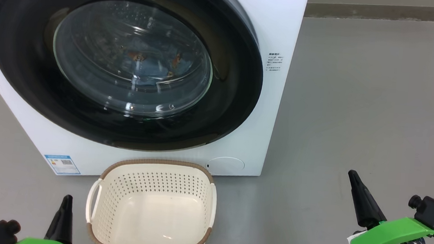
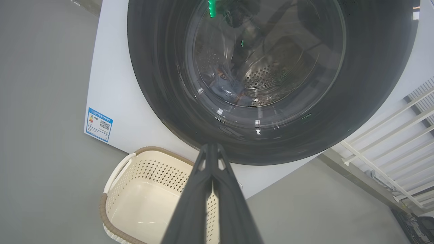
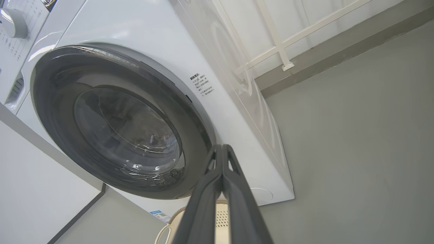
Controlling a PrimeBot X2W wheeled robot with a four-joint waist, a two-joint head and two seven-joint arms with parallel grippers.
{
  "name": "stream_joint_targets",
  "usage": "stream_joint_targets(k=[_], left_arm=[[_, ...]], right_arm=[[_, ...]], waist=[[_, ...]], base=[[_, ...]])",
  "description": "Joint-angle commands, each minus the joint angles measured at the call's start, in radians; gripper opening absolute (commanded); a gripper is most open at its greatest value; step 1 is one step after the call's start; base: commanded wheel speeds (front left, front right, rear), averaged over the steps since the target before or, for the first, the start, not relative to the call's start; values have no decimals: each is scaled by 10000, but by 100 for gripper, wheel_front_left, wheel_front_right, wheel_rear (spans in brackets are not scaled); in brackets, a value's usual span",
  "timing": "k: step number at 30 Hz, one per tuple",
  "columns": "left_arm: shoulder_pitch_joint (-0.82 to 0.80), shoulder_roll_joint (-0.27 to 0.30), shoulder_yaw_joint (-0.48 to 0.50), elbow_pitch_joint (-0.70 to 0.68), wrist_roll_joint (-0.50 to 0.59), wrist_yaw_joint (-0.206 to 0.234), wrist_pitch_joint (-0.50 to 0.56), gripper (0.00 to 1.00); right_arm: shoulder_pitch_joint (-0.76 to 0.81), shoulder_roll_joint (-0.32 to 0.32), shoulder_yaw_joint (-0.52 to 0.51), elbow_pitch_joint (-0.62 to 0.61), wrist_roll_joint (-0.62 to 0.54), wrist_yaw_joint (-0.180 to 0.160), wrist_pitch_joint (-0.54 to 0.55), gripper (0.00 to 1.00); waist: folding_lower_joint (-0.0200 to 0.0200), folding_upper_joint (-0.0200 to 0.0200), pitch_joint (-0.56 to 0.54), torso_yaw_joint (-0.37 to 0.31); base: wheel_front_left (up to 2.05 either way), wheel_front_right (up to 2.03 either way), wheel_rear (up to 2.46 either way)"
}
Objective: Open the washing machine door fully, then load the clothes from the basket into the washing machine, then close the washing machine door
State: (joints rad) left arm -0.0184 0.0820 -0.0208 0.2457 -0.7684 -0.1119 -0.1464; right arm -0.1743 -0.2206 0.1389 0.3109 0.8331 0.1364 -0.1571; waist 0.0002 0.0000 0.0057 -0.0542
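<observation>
Evidently the job is at or very near its end. The big white front-loading washing machine (image 1: 262, 141) fills the upper left of the head view, and its large round washing machine door (image 1: 28, 74), a wide glossy black ring around a bulging clear glass bowl, lies flat against the front panel in all three views. Whether the latch has caught cannot be told.

Through the glass, light blue soft clothes (image 1: 159, 67) with orange-brown printed figures rest low in the perforated steel drum, at about 4 o'clock from the window's centre (the left wrist view shows the same bundle (image 2: 225, 86) at the bottom of the drum).

The small cream-white perforated plastic basket (image 1: 153, 181) with its brown woven-look rim stands on the grey floor (image 1: 361, 91), at 6 o'clock from the door and just in front of the machine. Its bottom is bare, with no garment left to load.

The left end effector (image 1: 66, 201) sits at 9 o'clock from the basket, just beside its handle. Its two dark fingers are pressed together on nothing. The right end effector (image 1: 353, 178) is well apart at 3 o'clock, likewise pinched closed and empty.

So opening, loading and closing all look done. At most, a check that the door is firmly seated seems to be left.
</observation>
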Motion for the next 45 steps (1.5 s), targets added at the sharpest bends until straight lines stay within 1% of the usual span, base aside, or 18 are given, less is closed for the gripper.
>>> stream_joint_targets(k=[1,45], left_arm=[[-393,113,217,-187,-234,-53,83,0],[-693,-108,807,-62,-4422,-119,1380,0]], right_arm=[[-76,-40,-104,-289,315,-18,100,0],[272,775,-1245,-451,4225,-38,1353,0]], waist=[[-1,0,-1,9],[-1,0,-29,283]], base=[[0,0,0],[0,0,0]])
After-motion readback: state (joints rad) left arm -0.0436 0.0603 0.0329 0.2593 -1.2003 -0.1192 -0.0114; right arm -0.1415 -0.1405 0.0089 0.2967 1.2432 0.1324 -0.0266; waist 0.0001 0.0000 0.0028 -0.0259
